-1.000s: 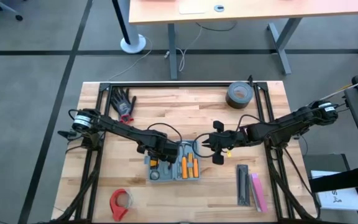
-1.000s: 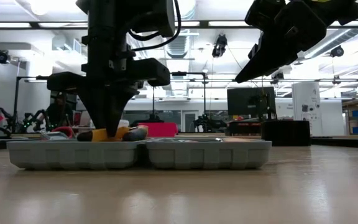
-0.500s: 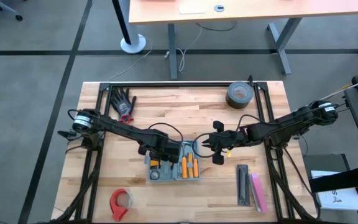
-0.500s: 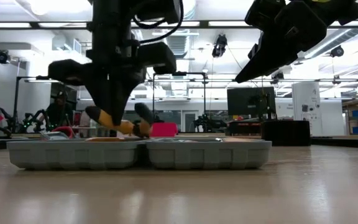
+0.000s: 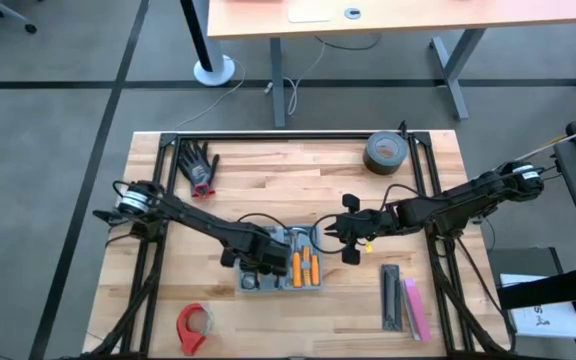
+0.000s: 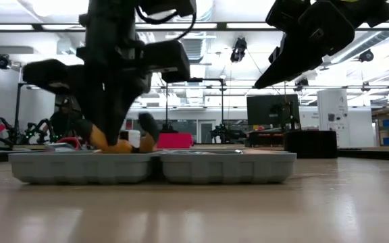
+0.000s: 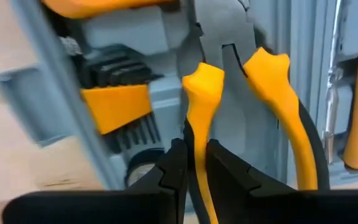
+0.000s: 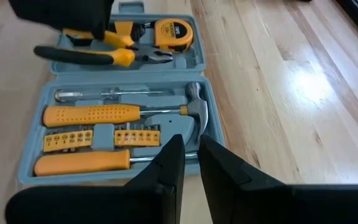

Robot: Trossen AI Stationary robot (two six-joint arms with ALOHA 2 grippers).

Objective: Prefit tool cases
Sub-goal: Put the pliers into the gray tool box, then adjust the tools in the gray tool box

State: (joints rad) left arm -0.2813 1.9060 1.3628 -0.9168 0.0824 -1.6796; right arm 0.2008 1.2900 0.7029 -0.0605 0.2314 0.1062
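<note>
Case [image 5: 280, 270]: laid open flat near the table's middle front, tools seated in its grey tray.
Left gripper [image 7: 194, 163]: positioned over the case's left half, fingers clamped on one yellow handle of the pliers [image 8: 104, 55].
Right gripper [image 5: 349, 232]: held raised just right of the case, fingers together, nothing held.

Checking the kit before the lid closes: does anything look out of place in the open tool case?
Yes. The yellow-handled pliers sit askew, tilted above their slot in the blue-grey plastic tool case rather than seated, with one handle pinched in the left gripper.
</note>
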